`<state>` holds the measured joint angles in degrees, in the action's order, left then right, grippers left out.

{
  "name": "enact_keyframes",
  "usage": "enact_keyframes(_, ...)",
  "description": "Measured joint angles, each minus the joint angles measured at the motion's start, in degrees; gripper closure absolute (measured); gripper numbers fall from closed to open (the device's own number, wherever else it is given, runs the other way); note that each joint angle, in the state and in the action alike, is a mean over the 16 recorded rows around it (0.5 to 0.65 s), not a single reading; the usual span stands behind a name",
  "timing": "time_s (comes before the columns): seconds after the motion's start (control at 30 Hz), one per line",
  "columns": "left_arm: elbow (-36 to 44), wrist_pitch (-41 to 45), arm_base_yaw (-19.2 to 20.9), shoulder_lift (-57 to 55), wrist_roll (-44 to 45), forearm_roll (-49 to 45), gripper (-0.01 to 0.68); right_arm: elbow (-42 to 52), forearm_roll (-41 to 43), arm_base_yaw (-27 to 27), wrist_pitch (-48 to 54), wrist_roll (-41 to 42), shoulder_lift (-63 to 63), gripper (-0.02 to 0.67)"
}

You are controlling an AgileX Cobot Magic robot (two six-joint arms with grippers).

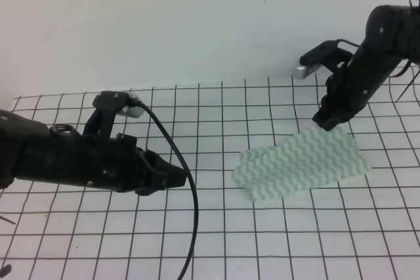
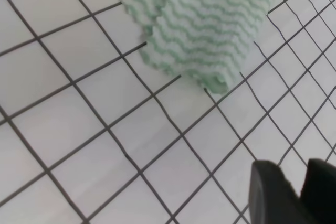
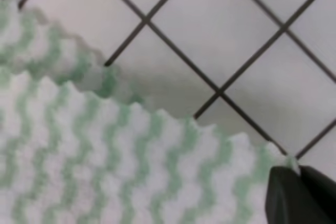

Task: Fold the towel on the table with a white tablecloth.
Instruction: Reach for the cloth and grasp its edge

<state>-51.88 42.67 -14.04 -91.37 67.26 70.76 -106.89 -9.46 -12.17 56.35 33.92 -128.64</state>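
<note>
Right claw (image 1: 326,121) reaches steeply down, pinched on the towel (image 1: 300,162) corner; left claw (image 1: 177,176) lies low, closed, empty.

Table (image 1: 275,240) covered by white tablecloth (image 1: 216,116) with black grid, slightly wrinkled. Towel (image 1: 302,162), mint-green and white wavy stripes, lies folded on the cloth right of centre. Black cable (image 1: 190,208) trails across the cloth at lower centre.

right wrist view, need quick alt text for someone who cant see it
A mint-green and white wavy-striped towel fills the lower left, lying on a white tablecloth with black grid lines. The right claw, dark, shows at the bottom right, pinching the towel's corner.
</note>
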Motion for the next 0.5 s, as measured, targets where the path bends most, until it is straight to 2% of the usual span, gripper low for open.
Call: enact_keyframes(0.5, 0.0, 0.7, 0.0, 0.0, 0.0, 0.0, 0.535, -0.5, 6.1, 0.0, 4.5, -4.9, 0.6, 0.645)
